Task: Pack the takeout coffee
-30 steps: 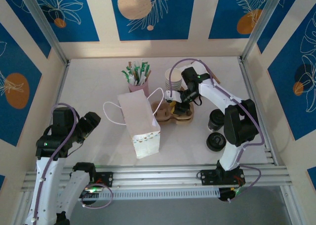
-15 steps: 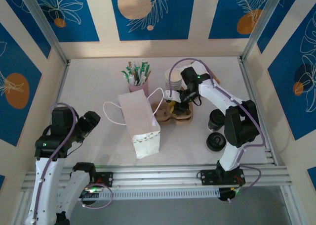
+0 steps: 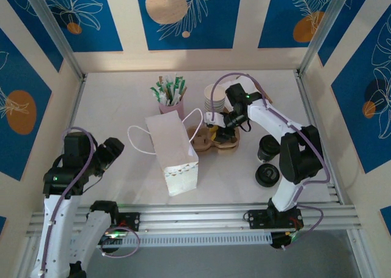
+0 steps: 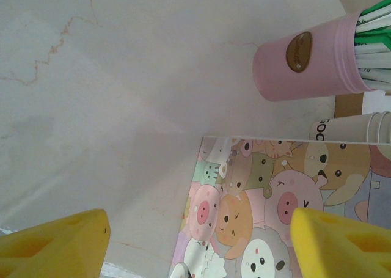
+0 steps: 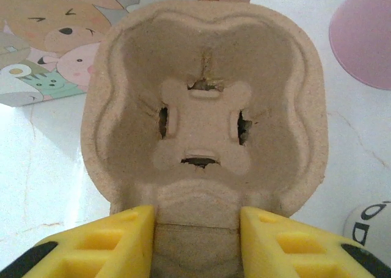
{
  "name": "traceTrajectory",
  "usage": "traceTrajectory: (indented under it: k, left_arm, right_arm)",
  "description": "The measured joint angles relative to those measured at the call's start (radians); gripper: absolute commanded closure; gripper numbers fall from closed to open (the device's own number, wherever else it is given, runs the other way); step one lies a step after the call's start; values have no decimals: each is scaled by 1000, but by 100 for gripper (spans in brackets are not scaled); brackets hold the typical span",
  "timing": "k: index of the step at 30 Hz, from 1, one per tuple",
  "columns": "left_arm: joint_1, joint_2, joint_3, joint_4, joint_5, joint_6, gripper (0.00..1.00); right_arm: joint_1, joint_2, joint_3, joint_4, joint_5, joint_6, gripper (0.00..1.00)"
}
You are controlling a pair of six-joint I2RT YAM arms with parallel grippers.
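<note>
Right arm far forward, right gripper (image 5: 197, 220) part open over cup carrier (image 5: 204, 125); left arm back, left gripper (image 4: 198, 229) wide, empty.

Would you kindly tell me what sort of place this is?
Probably a mock café takeout counter in a robot cell: a brown moulded-pulp cup carrier, stacked white paper cups, a pink holder of green-wrapped straws.
</note>
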Motion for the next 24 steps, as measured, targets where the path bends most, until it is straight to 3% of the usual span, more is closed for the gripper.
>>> traceTrajectory:
  k: [5, 24]
  left_arm:
    - [0, 0, 0, -3, 0, 0, 22]
    - [0, 8, 26, -4, 0, 2, 22]
  right_arm:
    - [9, -2, 0, 2, 14, -5, 61]
    - [-42, -30, -35, 73, -130, 83, 59]
